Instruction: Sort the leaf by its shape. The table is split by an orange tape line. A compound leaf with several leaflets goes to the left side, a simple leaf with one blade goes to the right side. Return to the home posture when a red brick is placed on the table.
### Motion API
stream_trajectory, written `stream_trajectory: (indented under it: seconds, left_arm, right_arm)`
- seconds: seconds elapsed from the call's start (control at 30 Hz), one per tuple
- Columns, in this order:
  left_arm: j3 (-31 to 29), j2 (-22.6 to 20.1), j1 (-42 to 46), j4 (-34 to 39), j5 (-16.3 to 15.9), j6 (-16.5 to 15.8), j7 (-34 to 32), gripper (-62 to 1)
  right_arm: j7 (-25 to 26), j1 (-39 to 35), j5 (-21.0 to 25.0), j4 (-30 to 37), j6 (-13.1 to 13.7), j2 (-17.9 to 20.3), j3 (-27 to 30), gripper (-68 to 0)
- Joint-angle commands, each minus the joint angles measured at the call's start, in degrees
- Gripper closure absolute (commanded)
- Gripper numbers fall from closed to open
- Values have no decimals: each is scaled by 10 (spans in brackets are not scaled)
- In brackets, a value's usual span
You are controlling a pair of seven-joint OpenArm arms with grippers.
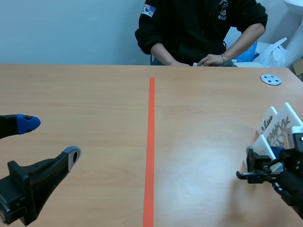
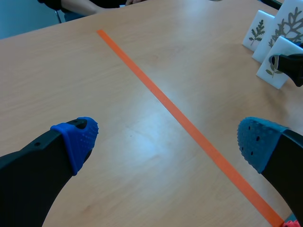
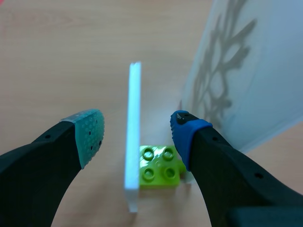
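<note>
Three white leaf cards stand at the right of the table. The nearest small card stands on a green brick and shows edge-on in the right wrist view. My right gripper straddles it, open, with a gap on each side of the card. Beside it stands a taller card with a branching compound leaf. In the left wrist view the small card bears a leaf sprig. My left gripper hovers open and holding nothing over the left side of the table.
The orange tape line runs down the middle of the table. A third card stands behind the others. A grey disc lies at the far right. A person sits across the table with hands at its far edge.
</note>
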Motion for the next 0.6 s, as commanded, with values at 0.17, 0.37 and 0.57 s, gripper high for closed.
stream_trajectory:
  seconds: [0.17,0.37,0.57]
  left_arm:
    - [4,4,0,7,-3,-1,-10,-623]
    - [4,4,0,7,-3,-1,-10,-623]
    - [4,4,0,7,-3,-1,-10,-623]
  right_arm:
    - [-2,-6,2,82,0,5,29,-309]
    - [-35,-25,2,163,0,5,29,-309]
    - [-69,-71,2,279,0,5,29,-310]
